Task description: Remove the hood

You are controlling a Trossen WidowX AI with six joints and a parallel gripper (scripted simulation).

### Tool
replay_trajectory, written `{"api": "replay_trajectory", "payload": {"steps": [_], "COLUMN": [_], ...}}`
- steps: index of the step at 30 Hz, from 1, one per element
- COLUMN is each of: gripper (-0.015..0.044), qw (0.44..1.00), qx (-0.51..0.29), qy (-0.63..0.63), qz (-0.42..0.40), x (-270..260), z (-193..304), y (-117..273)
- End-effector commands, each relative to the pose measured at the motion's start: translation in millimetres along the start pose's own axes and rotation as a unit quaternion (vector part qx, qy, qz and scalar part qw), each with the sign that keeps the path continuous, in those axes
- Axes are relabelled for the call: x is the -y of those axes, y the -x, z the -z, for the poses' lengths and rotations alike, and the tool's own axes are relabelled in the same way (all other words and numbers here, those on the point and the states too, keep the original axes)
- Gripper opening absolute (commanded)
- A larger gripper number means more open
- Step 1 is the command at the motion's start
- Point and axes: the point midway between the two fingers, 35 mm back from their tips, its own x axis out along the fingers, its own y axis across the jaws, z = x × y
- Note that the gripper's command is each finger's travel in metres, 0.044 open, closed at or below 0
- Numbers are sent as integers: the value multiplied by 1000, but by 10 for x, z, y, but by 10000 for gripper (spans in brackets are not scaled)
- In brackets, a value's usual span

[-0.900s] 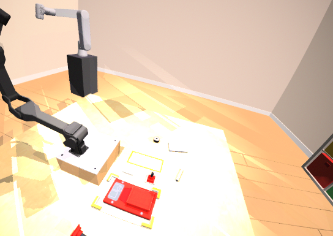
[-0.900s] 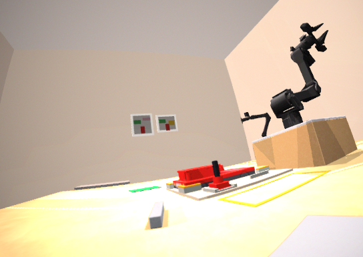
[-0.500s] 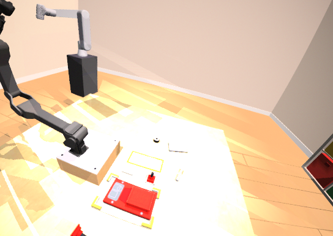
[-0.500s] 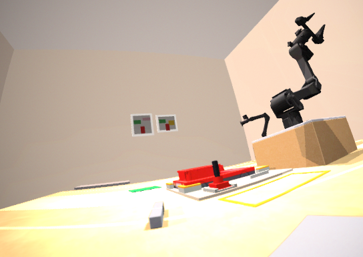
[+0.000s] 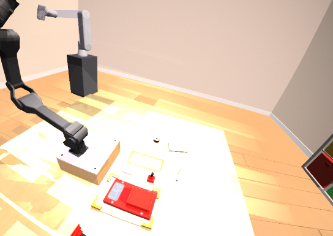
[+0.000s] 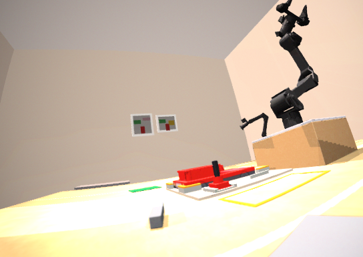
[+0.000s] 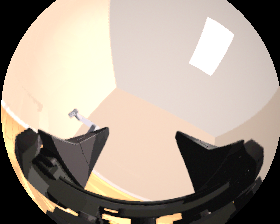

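The red toy car (image 5: 123,197) (image 6: 238,172) sits between yellow corner brackets. A raised red block (image 5: 141,198) (image 6: 197,174) is on one end of it, and a pale glassy panel (image 5: 115,191) is at the other; I cannot tell for certain which part is the hood. The marked area, a yellow outline (image 5: 147,156) (image 6: 237,202), lies beside the car with nothing inside it. My gripper (image 6: 299,1) (image 7: 142,133) is open and empty, raised high above the wooden base and far from the car. Its fingers point upward, and it touches nothing.
A small red piece with a black upright peg (image 5: 150,178) (image 6: 219,184) stands between car and outline. A dark round item (image 5: 156,140) lies beyond the outline. A grey block (image 6: 157,217) is in the foreground of the exterior view. The wooden base (image 5: 107,165) (image 6: 287,153) carries the arm.
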Motion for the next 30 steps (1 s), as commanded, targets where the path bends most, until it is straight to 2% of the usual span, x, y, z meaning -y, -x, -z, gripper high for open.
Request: {"api": "replay_trajectory", "payload": {"steps": [1, 9, 15, 30], "gripper": [440, 440, 440, 440], "qw": [999, 992, 986, 951], "qx": [8, 23, 27, 5], "qy": [-7, 1, 6, 12], "qz": [40, 121, 162, 308], "x": [424, 1180, 1535, 2729], "z": [-2, 26, 66, 339], "y": [-15, -11, 27, 376]}}
